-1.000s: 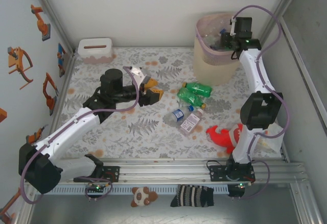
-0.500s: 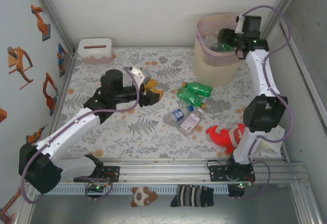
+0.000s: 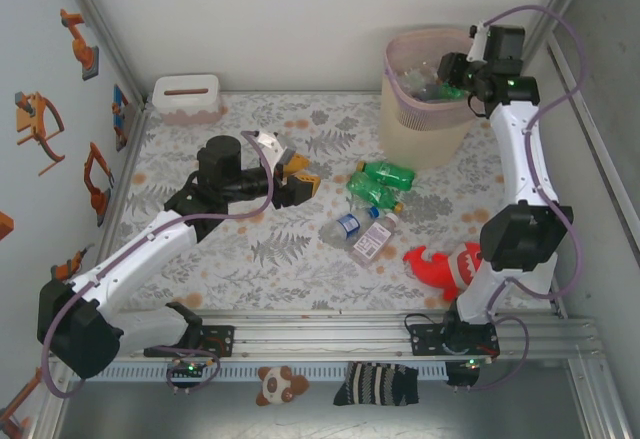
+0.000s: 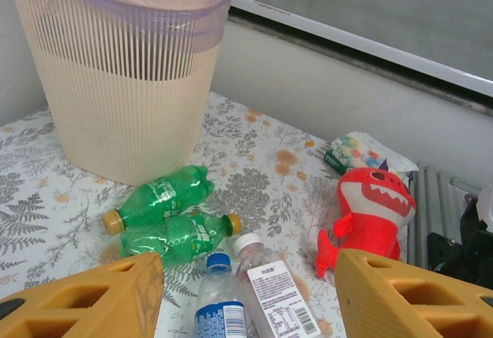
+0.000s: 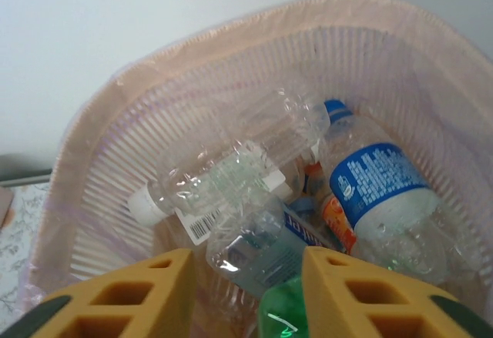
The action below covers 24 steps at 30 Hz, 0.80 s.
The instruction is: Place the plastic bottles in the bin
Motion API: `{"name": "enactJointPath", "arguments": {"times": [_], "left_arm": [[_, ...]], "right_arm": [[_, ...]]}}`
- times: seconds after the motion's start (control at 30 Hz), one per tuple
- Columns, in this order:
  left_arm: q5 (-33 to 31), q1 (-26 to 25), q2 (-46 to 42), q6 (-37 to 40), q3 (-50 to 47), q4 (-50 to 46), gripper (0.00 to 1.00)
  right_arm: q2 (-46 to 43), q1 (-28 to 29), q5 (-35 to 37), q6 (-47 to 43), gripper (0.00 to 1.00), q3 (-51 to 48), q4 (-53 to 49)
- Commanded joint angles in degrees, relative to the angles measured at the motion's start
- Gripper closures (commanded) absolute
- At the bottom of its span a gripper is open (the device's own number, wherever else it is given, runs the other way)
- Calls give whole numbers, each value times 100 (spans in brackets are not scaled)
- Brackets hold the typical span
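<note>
1. Table [image 3: 250, 269], patterned with leaves; both arms are mounted at its near edge.

2. Bin [image 3: 420, 129], beige and ribbed with a pink liner, is stood directly under the right gripper [image 3: 445, 74] and far off to the right of the left gripper [image 3: 305, 177]. From the left wrist it is seen ahead and to the left [image 4: 115, 107].

3. Right gripper [image 5: 246, 265] is held over the bin's mouth [image 5: 115, 161]. Its jaws are parted; a scrap of green is seen low in the gap and does not fill it.

4. Left gripper [image 4: 248, 276] is held over mid-table, jaws spread wide, nothing pinched.

5. Red shark toy [image 4: 366, 207] is lain ahead and right of the left gripper.

6. White slotted box [image 3: 187, 97] is placed well behind the left gripper, at the far left.

7. Binned bottles: a blue-labelled one [image 5: 377, 184] and a clear one [image 5: 231, 169] are piled below the right gripper.

8. Green bottles, two [image 4: 162, 195] [image 4: 181, 238], are lain ahead of the left gripper, just before the bin.

9. Clear bottles, blue-capped [image 4: 218, 307] and white-capped [image 4: 273, 299], are lain side by side just ahead of the left jaws.
</note>
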Motion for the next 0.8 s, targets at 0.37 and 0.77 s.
{"name": "enactJointPath", "arguments": {"times": [0.37,0.77], "left_arm": [[89,20,43,-60,22,121,40],[-318,-57,444,65,345,-408,43]], "right_arm": [[661,-45,1115,-433,70,593,-1480],[189,-33,1061,-444,65,1179,-1557]]}}
